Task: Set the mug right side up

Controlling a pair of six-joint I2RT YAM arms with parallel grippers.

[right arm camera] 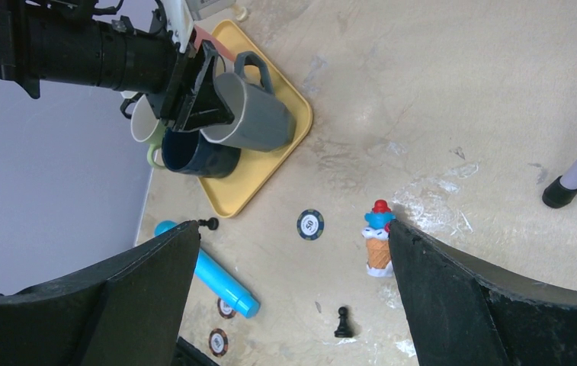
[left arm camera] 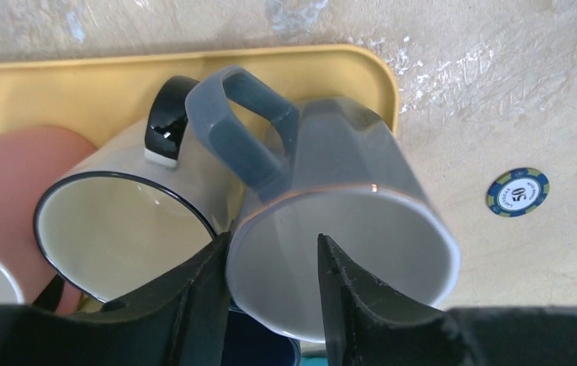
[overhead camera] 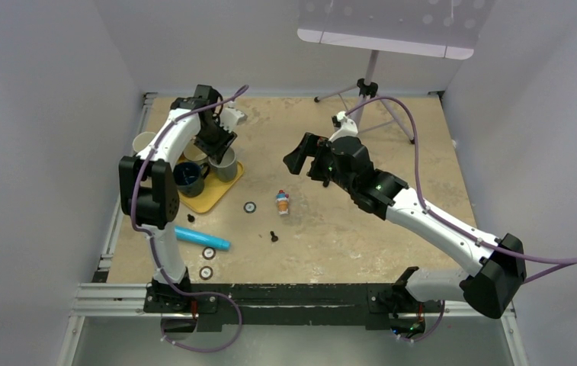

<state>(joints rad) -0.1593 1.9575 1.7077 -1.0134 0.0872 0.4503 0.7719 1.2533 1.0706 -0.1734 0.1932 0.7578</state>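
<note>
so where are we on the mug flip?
Done: left hand grips the grey mug by its rim, one finger inside. In hand: mug is roughly sideways over the yellow tray, not upright. To do: finish the turn, set it down, release. Spare: right hand, open.

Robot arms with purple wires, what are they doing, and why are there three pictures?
They are two robot arms bolted to a table. One picture looks down from above. The other two come from little cameras, one on each wrist. The left arm's end effector, its two-finger pincher, pinches the rim of a gray mug. The mug is tipped over a yellow tray, beside a cream mug and a dark blue mug. The right end effector is open and holds nothing. On the table lie a blue tube, poker chips, a black chess pawn and an ice-cream toy.
</note>
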